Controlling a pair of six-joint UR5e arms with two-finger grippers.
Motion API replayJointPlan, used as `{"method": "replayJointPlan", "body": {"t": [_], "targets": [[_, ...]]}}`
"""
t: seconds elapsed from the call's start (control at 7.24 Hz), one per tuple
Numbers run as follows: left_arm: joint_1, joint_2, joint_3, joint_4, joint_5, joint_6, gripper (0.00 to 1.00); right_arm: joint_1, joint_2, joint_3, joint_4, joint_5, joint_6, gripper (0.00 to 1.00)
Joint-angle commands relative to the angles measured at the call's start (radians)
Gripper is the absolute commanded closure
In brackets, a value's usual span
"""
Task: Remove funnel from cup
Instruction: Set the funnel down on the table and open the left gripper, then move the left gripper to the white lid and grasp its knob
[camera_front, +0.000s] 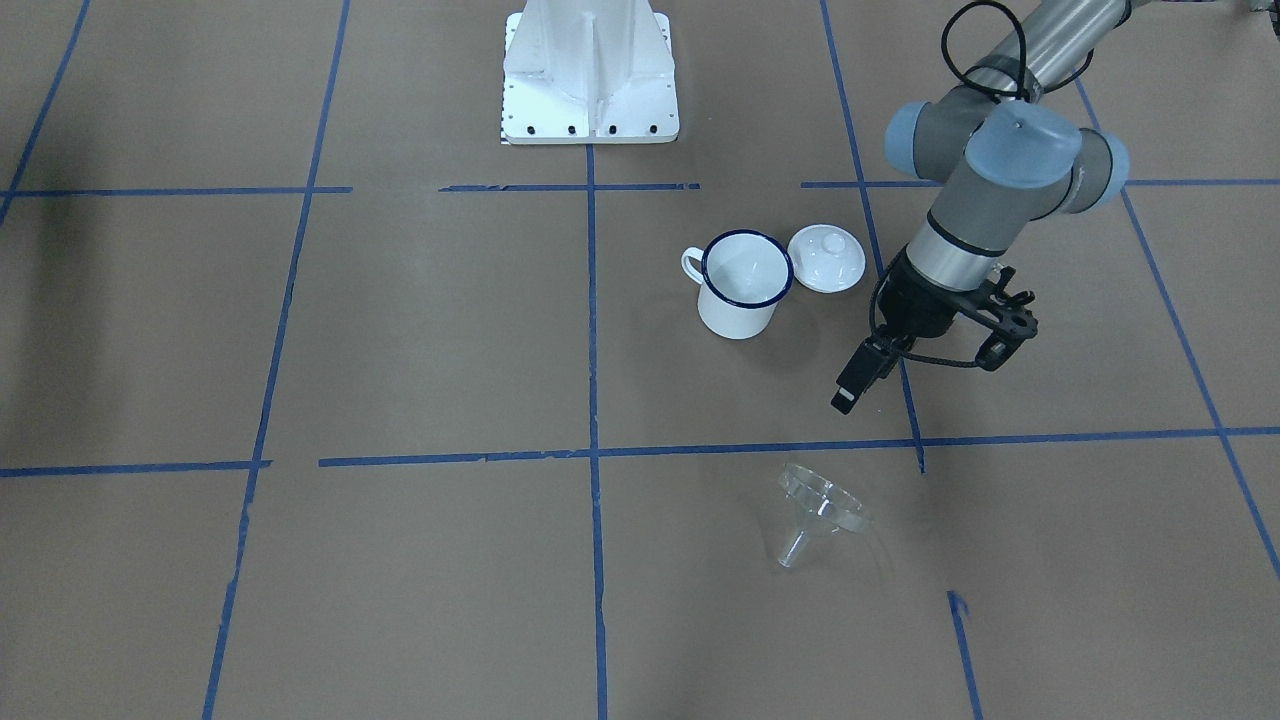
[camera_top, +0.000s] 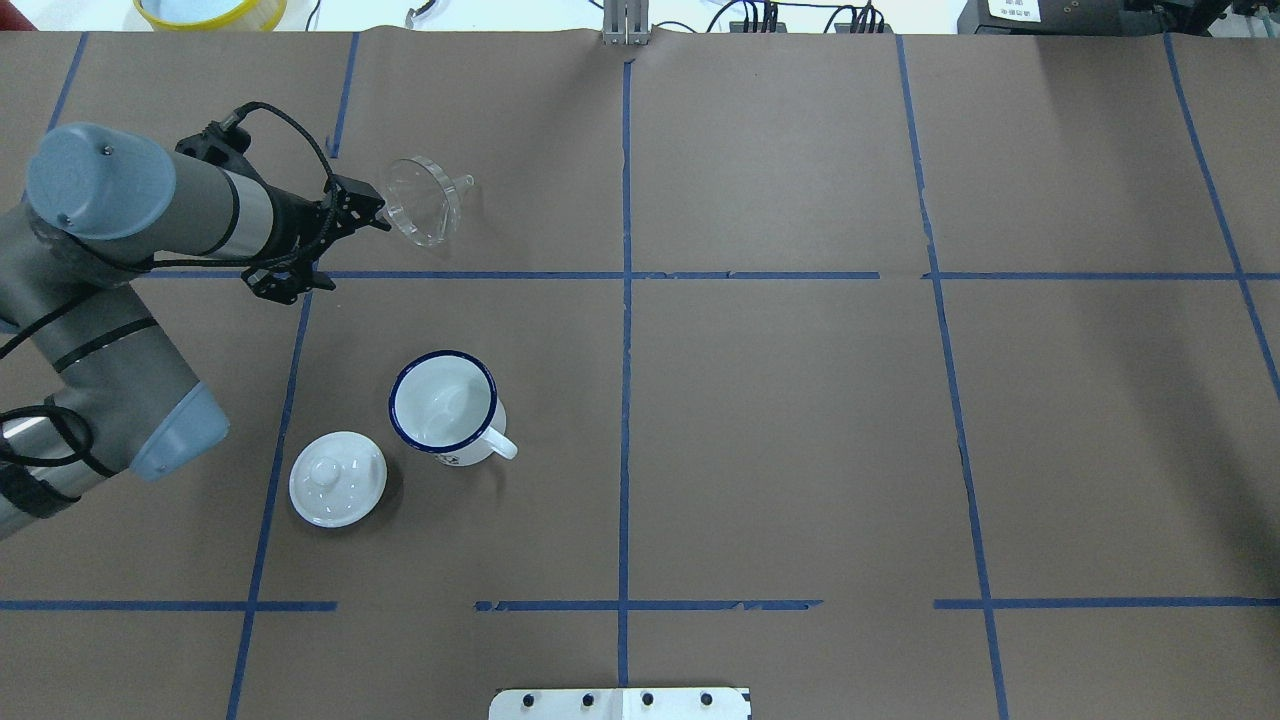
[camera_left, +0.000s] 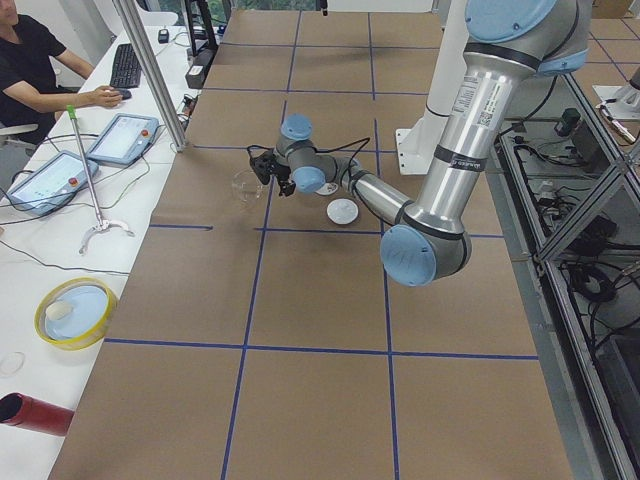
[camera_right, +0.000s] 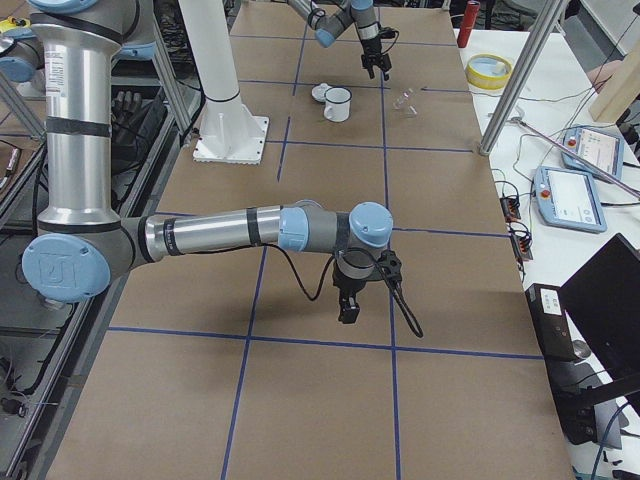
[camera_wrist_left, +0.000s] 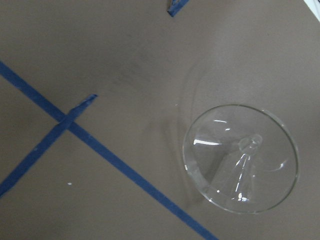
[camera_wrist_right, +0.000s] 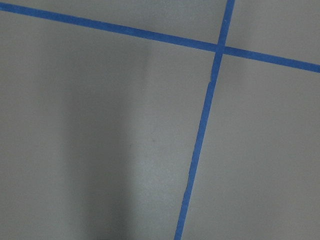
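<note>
Funnel (camera_front: 815, 510) lies tipped on its side on the table (camera_front: 400, 350), well apart from the empty cup (camera_front: 745, 285); left gripper (camera_front: 925, 375) hangs nearby, fingers apart, holding nothing. Removal looks complete.

— What sort of place is this?

— A robotics lab. Two grey industrial arms with pale blue joint caps, the left arm (camera_left: 470, 150) and the right arm (camera_right: 200, 235), reach over a worktop (camera_top: 800, 450) papered in brown and marked into squares with blue tape (camera_top: 625, 400). A white column (camera_front: 590, 70) is bolted down by its base plate.

— Couldn't it be a factory?

— The white side table (camera_left: 40, 330) says otherwise. It holds two teach pendants (camera_left: 122, 138) and a keyboard (camera_left: 125, 65), with a person (camera_left: 30, 55) seated at it. An aluminium post (camera_left: 150, 75) stands at the worktop's edge, and a frame full of cables (camera_left: 590, 280) runs along the other side.
</note>
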Motion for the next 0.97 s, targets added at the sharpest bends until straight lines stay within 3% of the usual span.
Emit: {"method": "replayJointPlan", "body": {"t": [0.0,0.14,0.83], "targets": [[0.036,0.073,-0.195,0.278,-0.005,0.059,0.0,0.0,0.0,0.0,0.0,0.0,0.0,0.0],[0.097,0.073,-0.21,0.373,-0.002,0.05,0.0,0.0,0.0,0.0,0.0,0.0,-0.001,0.0],[0.223,0.156,-0.28,0.38,-0.006,-0.074,0.0,0.0,0.0,0.0,0.0,0.0,-0.001,0.0]]}}
